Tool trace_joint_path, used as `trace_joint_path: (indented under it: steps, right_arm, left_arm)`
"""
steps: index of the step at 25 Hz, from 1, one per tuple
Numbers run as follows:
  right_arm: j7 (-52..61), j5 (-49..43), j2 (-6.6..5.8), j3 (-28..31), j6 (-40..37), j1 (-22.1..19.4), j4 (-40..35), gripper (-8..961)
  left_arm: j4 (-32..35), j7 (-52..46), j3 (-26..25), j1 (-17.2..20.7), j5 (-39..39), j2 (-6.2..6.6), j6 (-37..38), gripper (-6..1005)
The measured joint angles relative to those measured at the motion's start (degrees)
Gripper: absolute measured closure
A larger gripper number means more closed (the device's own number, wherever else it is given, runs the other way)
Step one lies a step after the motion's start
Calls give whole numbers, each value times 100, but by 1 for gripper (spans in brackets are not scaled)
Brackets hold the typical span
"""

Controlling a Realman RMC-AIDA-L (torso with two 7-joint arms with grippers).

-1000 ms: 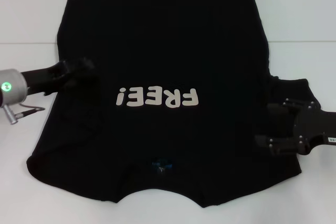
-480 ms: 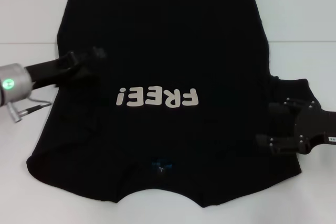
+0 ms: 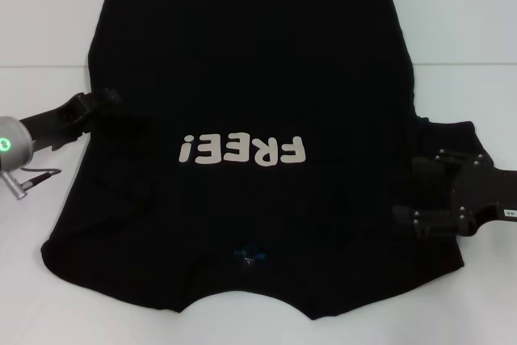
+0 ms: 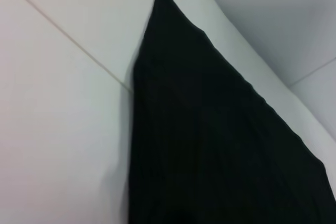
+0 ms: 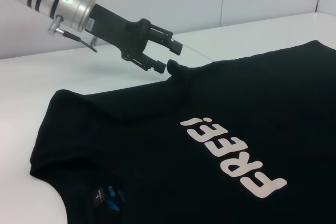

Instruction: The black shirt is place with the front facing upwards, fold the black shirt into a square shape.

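Note:
The black shirt (image 3: 258, 54) lies flat on the white table, front up, with cream letters "FREE!" (image 3: 242, 151) across its middle and its collar toward me. It also shows in the left wrist view (image 4: 210, 156) and the right wrist view (image 5: 210, 103). Its left sleeve does not stick out past the left edge. My left gripper (image 3: 109, 107) is low at that edge. The right wrist view shows it (image 5: 169, 57) open, with a small raised bump of cloth just beside its fingertips. My right gripper (image 3: 408, 194) is open over the shirt's right side, near the spread right sleeve (image 3: 452, 131).
The white table (image 3: 48, 22) surrounds the shirt, with a thin seam line running across it. A small blue neck label (image 3: 249, 256) sits at the collar, near the front edge. A pale wall stands behind the table in the right wrist view.
My left gripper moved farther over the shirt's left part, then drew back left to the shirt's edge. The right gripper has not moved.

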Motion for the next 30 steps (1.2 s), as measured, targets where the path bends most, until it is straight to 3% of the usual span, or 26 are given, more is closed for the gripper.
trace_joint_path:
  steps: [8, 14, 17, 24, 30]
  right_arm:
    - [0, -2, -6, 26, -2, -19, 0, 36]
    - [0, -5, -9, 33, 2, -17, 0, 37]
    - [-1, -4, -7, 22, 8, -5, 0, 37]
    - [-8, 2, 4, 16, 13, 2, 9, 37]
    - [29, 5, 9, 62, 47, -60, 49, 37]
  left_arm:
    - [-10, 75, 91, -340, 6, -239, -59, 156]
    - [-10, 444, 122, -420, -332, -289, 625, 159]
    - [11, 686, 123, -283, -460, -204, 1121, 161]
    - [359, 1918, 113, 311, -485, 127, 2669, 165]
    - [1061, 3345, 394, 864, -179, 176, 3525, 169]
